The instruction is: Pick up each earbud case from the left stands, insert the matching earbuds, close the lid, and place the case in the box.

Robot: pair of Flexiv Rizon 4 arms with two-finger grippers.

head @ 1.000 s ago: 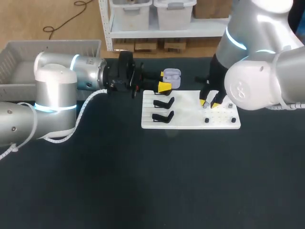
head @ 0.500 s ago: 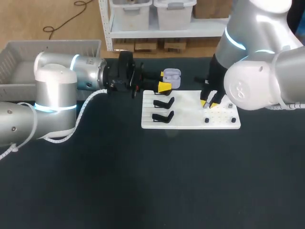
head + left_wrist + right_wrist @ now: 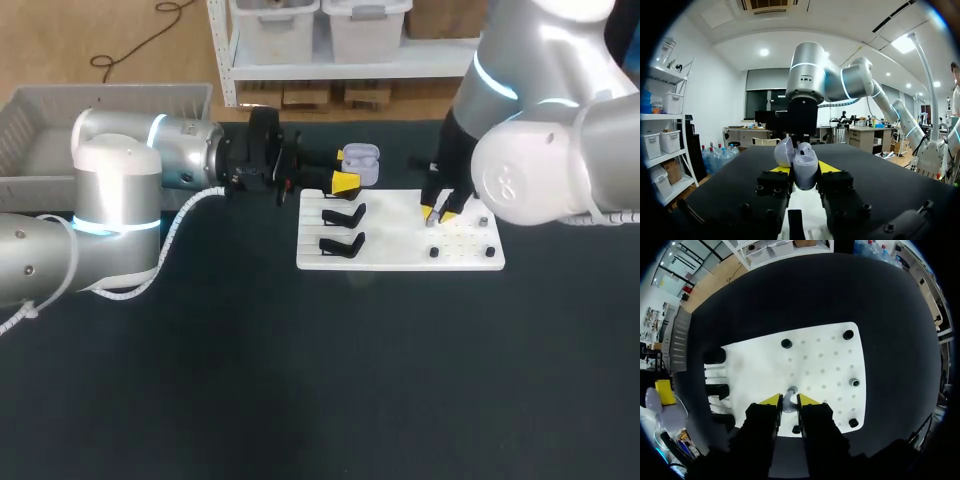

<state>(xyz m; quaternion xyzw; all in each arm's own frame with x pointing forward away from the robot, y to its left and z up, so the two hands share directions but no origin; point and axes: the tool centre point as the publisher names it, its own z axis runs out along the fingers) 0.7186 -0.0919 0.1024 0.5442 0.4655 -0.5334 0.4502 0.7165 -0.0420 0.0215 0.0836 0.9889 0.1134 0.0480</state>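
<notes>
Over the dark table (image 3: 300,380) — left claw (image 3: 805,169) clamps the open case (image 3: 361,163), right claw (image 3: 788,399) pinches an earbud (image 3: 788,405) above the board (image 3: 820,365).

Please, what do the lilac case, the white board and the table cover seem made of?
The case: likely smooth plastic, soft sheen on its rounded shell. The board: probably matte white plastic, flat, with small holes. The table cover: dark, dull, no reflections; perhaps cloth or rubber.

- It was a robotics lab.
- A silver left arm (image 3: 120,190) and a silver right arm (image 3: 545,150) hung over a black table (image 3: 300,390).
- A white drilled fixture plate (image 3: 400,258) lay there.
</notes>
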